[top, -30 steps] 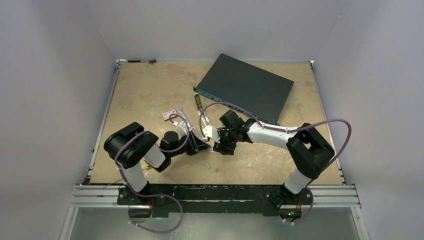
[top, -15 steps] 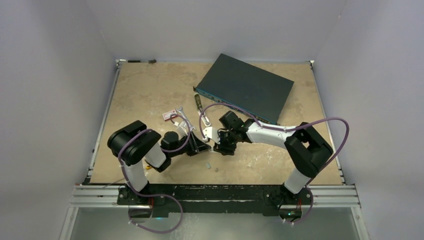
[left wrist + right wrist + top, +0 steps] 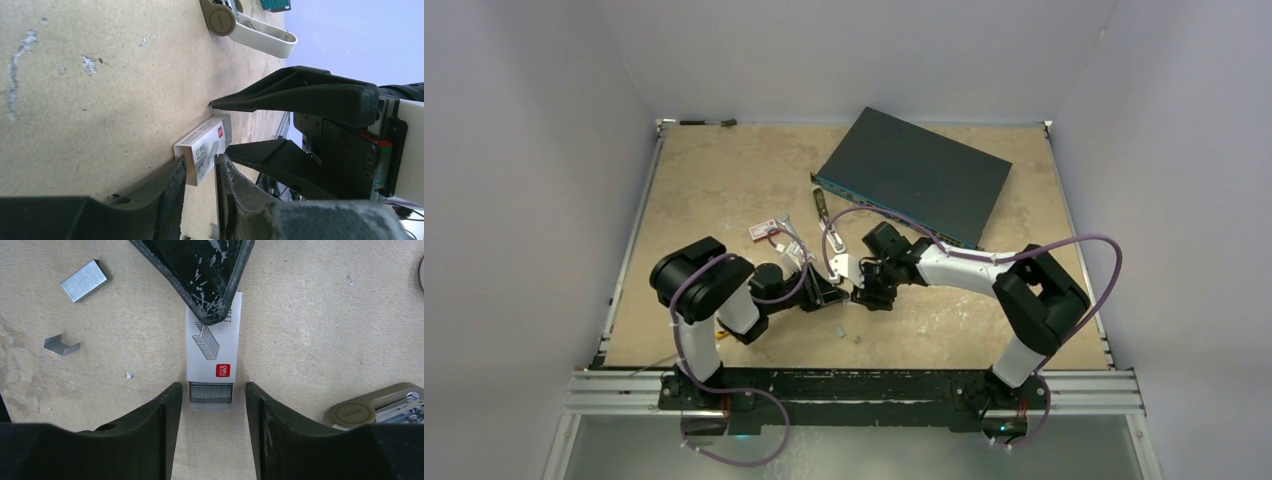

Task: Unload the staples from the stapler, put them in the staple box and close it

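- Straddling one end of the staple box [image 3: 212, 347], the right pincer [image 3: 212, 390] stands open. A sliver of bench [image 3: 310, 315] shows between each fingertip and the box, where a block of grey staples [image 3: 210, 392] shows at the open end.
- The left wrist view is rolled so that the bench stands like a wall at 9 o'clock. It shows what the other wrist view cannot: the left pincer [image 3: 201, 165] is closing on the opposite end of the box, one finger bench-side and one above.
- From the right wrist only the upper of those fingers is seen, lying over the box's printed top at 12 o'clock.
- In the right wrist view the stapler [image 3: 360, 412] lies on the bench at 4 o'clock of the box, apart from both pincers, with its silvery channel beside the pale cover. In the left wrist view it lies at 12 o'clock, beyond the right pincer's fingers.
- The right wrist view shows the loose staples — a flat strip [image 3: 84, 281] at 10 o'clock of the box and a smaller bent piece [image 3: 61, 345] at 9 o'clock.
- In the top view the two pincers meet tip to tip near mid-bench and cover the box. A dark flat case [image 3: 914, 175] lies at 1 o'clock of them and a silver wrench [image 3: 792, 235] at 11 o'clock. I cannot pick out the stapler there.
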`<state>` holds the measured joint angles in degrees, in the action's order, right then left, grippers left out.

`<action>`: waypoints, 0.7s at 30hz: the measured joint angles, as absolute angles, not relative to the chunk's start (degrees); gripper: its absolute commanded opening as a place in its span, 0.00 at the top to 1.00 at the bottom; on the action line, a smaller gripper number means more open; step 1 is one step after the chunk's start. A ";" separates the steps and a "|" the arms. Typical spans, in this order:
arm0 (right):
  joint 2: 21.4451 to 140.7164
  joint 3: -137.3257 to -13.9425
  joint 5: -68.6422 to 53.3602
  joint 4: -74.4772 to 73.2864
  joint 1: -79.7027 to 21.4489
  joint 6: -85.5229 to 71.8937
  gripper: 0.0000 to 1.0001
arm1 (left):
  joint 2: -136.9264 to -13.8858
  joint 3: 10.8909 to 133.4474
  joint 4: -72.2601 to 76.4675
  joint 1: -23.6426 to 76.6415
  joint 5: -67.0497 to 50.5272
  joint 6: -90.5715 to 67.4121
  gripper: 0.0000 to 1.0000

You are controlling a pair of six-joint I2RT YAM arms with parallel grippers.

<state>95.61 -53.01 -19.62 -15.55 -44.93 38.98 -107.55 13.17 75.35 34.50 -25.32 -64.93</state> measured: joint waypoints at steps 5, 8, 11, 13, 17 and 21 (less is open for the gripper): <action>95.64 -53.01 -19.64 -15.55 -44.95 38.98 0.48 | -108.07 13.41 77.10 35.57 -25.32 -65.56 0.82; 95.64 -53.01 -19.64 -15.55 -44.93 38.98 0.49 | -108.22 13.41 77.87 35.77 -25.32 -65.73 0.86; 95.64 -53.01 -19.64 -15.57 -44.95 38.98 0.49 | -108.71 13.41 78.83 35.77 -25.30 -66.19 0.92; 95.64 -53.01 -19.64 -15.57 -44.95 38.98 0.50 | -108.88 13.41 78.85 35.77 -25.30 -66.46 0.96; 95.64 -53.01 -19.68 -15.59 -44.95 38.98 0.54 | -109.32 13.41 79.24 35.77 -25.30 -66.81 1.00; 95.64 -53.01 -19.68 -15.59 -44.95 38.98 0.57 | -109.73 13.41 79.48 35.77 -25.30 -66.85 1.00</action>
